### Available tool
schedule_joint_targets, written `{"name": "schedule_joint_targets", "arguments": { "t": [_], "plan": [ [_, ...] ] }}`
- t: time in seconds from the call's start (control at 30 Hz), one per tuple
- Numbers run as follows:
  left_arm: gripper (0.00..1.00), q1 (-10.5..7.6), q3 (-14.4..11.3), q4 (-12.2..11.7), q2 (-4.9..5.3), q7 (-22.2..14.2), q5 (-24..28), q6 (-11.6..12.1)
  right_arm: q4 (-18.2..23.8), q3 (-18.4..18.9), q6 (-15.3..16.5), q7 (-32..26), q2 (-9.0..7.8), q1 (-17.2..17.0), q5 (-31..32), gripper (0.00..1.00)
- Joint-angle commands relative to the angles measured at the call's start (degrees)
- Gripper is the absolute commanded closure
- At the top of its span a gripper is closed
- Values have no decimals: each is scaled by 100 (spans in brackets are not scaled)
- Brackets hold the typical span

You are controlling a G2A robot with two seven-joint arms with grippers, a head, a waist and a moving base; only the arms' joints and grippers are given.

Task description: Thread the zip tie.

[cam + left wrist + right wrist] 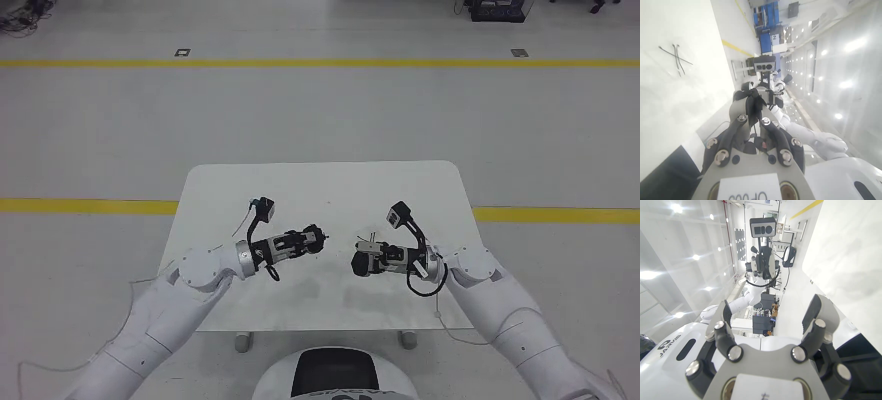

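My left gripper (pixel 750 98) hangs above the middle of the white table (pixel 320 185). Its grey fingers are pressed together on a thin dark zip tie (pixel 755 129) that runs back between them. In the top view this gripper (pixel 320 238) points at my right gripper (pixel 356 262), a short gap apart. The right gripper (pixel 770 306) is open, its two black pads (pixel 726 313) wide apart with nothing between them. It faces the left arm's wrist (pixel 763 265).
Three spare zip ties (pixel 676 58) lie crossed on the table, past the left gripper. In the top view they show as faint dark lines (pixel 368 240) beside the right gripper. The table's front edge (pixel 320 330) is well away from both wrists.
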State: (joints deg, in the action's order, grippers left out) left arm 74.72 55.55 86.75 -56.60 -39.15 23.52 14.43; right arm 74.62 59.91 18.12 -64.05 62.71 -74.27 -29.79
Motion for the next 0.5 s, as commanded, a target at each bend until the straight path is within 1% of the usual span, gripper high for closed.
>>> {"name": "schedule_joint_targets", "arguments": {
  "t": [0.0, 0.1, 0.23, 0.4, 0.43, 0.47],
  "plan": [
    [100, 42, 148, -60, 31, 12, 14, 120, 0, 0, 0, 0, 0, 0, 0, 0],
    [100, 97, 358, -97, 79, -5, -13, 197, 0, 0, 0, 0, 0, 0, 0, 0],
    [100, 221, 558, -9, 134, -81, -30, 226, 0, 0, 0, 0, 0, 0, 0, 0],
    [100, 305, 630, 94, 157, -186, -7, 199, 4, 4, -7, 39, 0, -2, 17, 0],
    [100, 310, 639, 101, 160, -211, -6, 202, 40, 31, -37, 167, -10, -3, 151, 0],
    [100, 312, 642, 102, 160, -216, -7, 201, 95, 90, -139, 288, -34, -12, 342, 0]
  ]
}}
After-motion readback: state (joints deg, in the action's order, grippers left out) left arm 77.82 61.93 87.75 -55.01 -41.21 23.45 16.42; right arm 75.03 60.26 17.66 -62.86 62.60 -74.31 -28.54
